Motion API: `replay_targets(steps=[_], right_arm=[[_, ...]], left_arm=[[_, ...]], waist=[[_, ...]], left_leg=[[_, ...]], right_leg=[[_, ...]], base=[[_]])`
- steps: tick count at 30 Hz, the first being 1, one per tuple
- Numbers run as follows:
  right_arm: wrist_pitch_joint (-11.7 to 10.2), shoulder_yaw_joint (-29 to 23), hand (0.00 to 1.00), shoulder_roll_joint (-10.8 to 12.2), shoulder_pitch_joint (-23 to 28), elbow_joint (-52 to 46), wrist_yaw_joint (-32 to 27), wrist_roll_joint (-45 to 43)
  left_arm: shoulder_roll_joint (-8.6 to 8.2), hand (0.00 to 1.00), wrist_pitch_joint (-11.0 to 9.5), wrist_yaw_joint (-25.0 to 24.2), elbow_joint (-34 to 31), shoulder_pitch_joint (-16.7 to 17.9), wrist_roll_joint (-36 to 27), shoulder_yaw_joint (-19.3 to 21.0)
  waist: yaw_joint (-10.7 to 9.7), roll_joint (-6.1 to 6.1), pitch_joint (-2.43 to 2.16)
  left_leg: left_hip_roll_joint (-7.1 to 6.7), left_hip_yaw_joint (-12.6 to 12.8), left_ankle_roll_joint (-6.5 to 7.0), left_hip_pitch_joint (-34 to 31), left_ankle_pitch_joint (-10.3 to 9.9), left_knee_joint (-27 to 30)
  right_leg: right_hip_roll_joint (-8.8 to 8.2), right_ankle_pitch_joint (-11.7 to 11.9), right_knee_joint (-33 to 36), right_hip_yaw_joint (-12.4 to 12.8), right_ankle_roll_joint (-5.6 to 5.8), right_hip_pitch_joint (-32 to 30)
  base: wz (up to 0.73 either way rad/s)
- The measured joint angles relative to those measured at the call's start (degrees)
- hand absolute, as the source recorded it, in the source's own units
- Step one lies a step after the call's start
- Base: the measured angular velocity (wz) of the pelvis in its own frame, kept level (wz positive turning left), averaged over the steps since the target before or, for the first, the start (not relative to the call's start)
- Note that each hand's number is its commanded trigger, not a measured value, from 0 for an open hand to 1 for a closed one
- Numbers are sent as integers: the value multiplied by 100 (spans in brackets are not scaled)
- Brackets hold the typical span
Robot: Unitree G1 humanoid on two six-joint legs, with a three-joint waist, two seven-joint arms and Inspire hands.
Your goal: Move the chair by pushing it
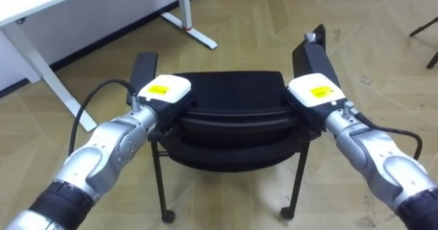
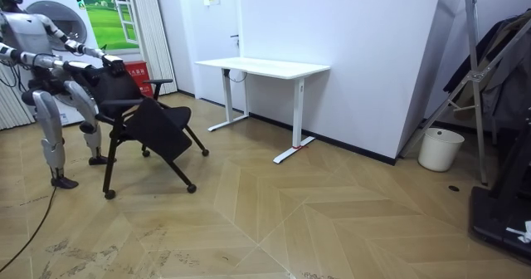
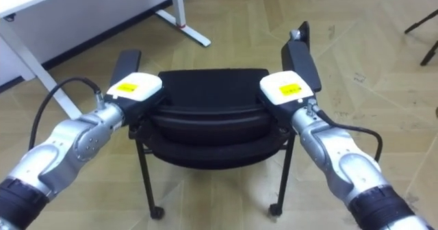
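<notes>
1. Nearest the head camera, the robot's two forearms reach forward, one from the lower left and one from the lower right, each angled slightly inward.
2. The left hand [image 1: 164,92] rests on the left top corner of the chair [image 1: 233,120], at the upper edge of the backrest, with its white back plate facing up. Its front part is hidden against the black backrest, so I cannot tell whether it clasps the chair or only presses on it.
3. The right hand [image 1: 315,92] sits the same way on the right top corner. Here too I cannot tell whether it grips or merely pushes.
4. The chair is black and stands directly before the robot, between the two hands, seen from behind and above. Its thin dark legs run down to small wheels [image 1: 166,216] on the wooden floor [image 1: 274,18].
5. Just beyond each hand an armrest points away from the robot, the left armrest [image 1: 144,67] and the right armrest [image 1: 313,55].
6. Farther off to the left, a white desk [image 1: 27,1] stands by the wall, its flat foot [image 1: 195,33] on the floor, well apart from the chair.
7. In the room view the robot stands upright at the left edge, arms stretched out to the backrest. The chair is between it and the desk, and a white bin [image 2: 440,149] stands by the wall far to the room view's right.
</notes>
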Motion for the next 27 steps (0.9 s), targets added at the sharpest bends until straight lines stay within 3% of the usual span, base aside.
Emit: replay_targets(steps=[4,5,7,8,10,11,12,13,14,15,17,20,22,24,26,27], right_arm=[[-43,3,100,91,-110,204,-95,68],[-113,3,100,109,-192,336,-113,99],[-268,-1,100,111,-273,524,-125,96],[-364,1,100,115,-269,609,-136,93],[-503,17,100,160,-244,751,-143,113],[-527,16,100,167,-197,751,-161,109],[-531,17,100,173,-190,759,-161,116],[-542,37,100,178,-184,791,-161,144],[-542,80,100,133,-212,794,-163,158],[-543,98,100,98,-265,794,-181,149],[-543,139,100,83,-375,828,-238,120],[-543,203,100,63,-430,873,-407,121],[-542,232,100,48,-427,872,-488,129],[-525,277,100,47,-428,914,-574,234],[-527,313,100,49,-428,977,-632,314],[-527,312,100,59,-428,995,-666,331]], left_arm=[[12,100,-67,87,282,-168,-5,-63],[-3,100,-89,141,419,-266,-2,-96],[-25,100,-111,187,589,-366,-10,-159],[-35,100,-133,199,696,-394,-44,-216],[-31,100,-165,210,810,-394,-78,-223],[-32,100,-200,226,891,-399,-115,-256],[-37,100,-221,250,947,-405,-145,-264],[-79,100,-262,319,1073,-393,-193,-286],[-93,100,-280,374,1174,-390,-336,-346],[-112,100,-285,439,1211,-380,-430,-362],[-113,100,-283,473,1225,-399,-496,-330],[-106,100,-281,545,1246,-410,-527,-335],[-79,100,-305,549,1227,-424,-527,-335],[-26,100,-318,552,1214,-488,-527,-398],[-11,100,-318,554,1192,-507,-510,-422],[13,100,-318,554,1135,-498,-496,-419]], waist=[[-27,-27,13],[-53,-32,48],[-166,-53,65],[-156,-47,72],[-79,-54,82],[-64,-98,90],[-41,-135,106],[4,-212,141],[30,-168,133],[24,-88,157],[61,-73,160],[36,-71,161],[122,-50,149],[215,-58,145],[304,-112,111],[333,-127,102]], left_leg=[[135,-114,-89,-236,-81,449],[152,-142,-92,-404,-83,753],[296,89,-79,-749,-70,1487],[465,192,2,-981,27,2070],[624,235,81,-1317,449,2889],[675,233,161,-1606,950,3325],[685,243,169,-1717,1257,3476],[695,261,206,-1917,1799,3736],[729,248,229,-2079,2080,3849],[711,310,175,-2121,2086,3810],[612,319,258,-2188,1991,3688],[282,341,78,-2069,1499,2843],[206,467,86,-1969,1395,2354],[194,682,188,-1887,1288,1878],[114,761,282,-1729,1218,1544],[106,784,325,-1641,1050,1456]], right_leg=[[45,-317,558,-136,-161,-203],[40,-471,773,-249,-192,-237],[14,-822,1169,-387,-266,-319],[43,-994,1404,-422,-353,-314],[0,-1188,1745,-417,-422,-300],[-75,-1286,1938,-489,-494,-287],[-108,-1332,2026,-485,-513,-288],[-164,-1387,2146,-478,-582,-285],[-180,-1435,2264,-493,-655,-303],[-183,-1501,2406,-505,-713,-347],[-248,-1612,2672,-503,-810,-524],[-258,-1649,2747,-541,-822,-629],[-215,-1659,2747,-541,-846,-678],[-159,-1726,2747,-518,-800,-728],[-171,-1775,2745,-427,-725,-733],[-172,-1816,2745,-374,-687,-730]], base=[[17],[56],[49],[10],[7],[21],[20],[8],[8],[4],[-7],[4],[-13],[-10],[-20],[-23]])
